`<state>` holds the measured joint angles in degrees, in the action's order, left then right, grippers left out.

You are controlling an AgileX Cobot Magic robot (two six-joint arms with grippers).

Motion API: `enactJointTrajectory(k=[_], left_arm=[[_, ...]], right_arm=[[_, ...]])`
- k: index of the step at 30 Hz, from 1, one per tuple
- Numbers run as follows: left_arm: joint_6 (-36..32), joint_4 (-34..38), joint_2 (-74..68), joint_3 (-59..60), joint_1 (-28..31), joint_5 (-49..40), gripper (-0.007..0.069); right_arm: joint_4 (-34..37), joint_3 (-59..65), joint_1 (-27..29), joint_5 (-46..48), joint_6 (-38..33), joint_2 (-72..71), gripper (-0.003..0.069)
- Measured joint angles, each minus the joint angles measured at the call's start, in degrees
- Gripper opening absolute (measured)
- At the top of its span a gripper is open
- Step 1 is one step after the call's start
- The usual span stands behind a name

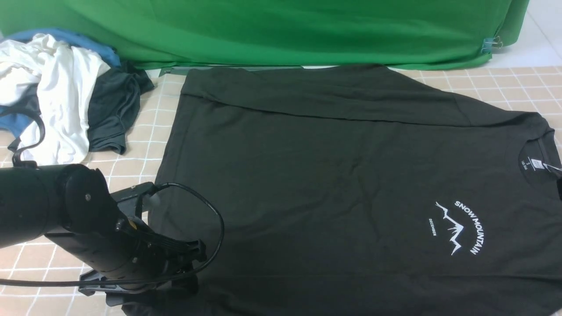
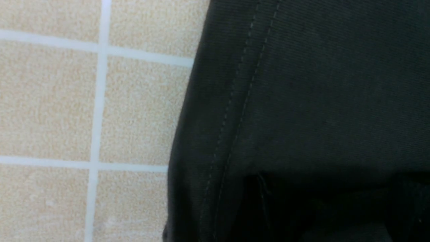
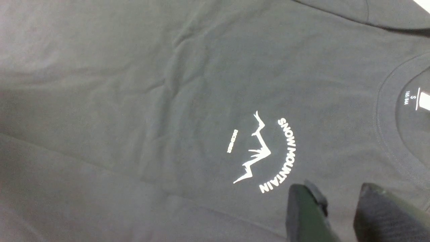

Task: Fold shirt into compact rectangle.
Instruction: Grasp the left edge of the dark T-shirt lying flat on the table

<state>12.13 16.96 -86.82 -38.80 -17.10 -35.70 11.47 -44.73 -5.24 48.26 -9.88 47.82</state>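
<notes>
On the beige tiled tabletop [image 1: 131, 149], the large black short-sleeved T-shirt [image 1: 333, 175] lay flat, far edge folded over. The left gripper [image 1: 189, 263] sat at its near hem corner, jaws open; the right gripper [image 3: 336, 195] stood parted, empty, near the white mountain print [image 3: 265, 154].

Black shirt [image 1: 333, 175], white mountain print [image 1: 456, 228] (lettering white too). Beige tabletop [image 1: 505, 83] gridded in pale lines. At its far left corner, a white garment [image 1: 61, 101], a dark grey garment [image 1: 112, 109], blue cloth [image 1: 88, 41]; green backdrop [image 1: 281, 30].
</notes>
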Motion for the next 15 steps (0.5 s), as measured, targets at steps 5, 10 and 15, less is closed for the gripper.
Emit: enactJointTrajectory(k=[5, 10, 15], left_arm=[[-2.13, 2.95, 0.0, 0.0, 0.0, -0.07, 0.0412], [-3.25, 4.43, 0.0, 0.0, 0.0, -2.11, 0.0323], [-3.34, 4.49, 0.0, 0.0, 0.0, -2.11, 0.0262]], right_arm=[[0.11, 0.0, 0.0, -0.71, 0.0, 0.0, 0.0244], [0.11, 0.0, 0.0, -0.82, 0.0, 0.0, 0.0244], [0.12, 0.0, 0.0, -0.82, 0.0, 0.0, 0.0244]])
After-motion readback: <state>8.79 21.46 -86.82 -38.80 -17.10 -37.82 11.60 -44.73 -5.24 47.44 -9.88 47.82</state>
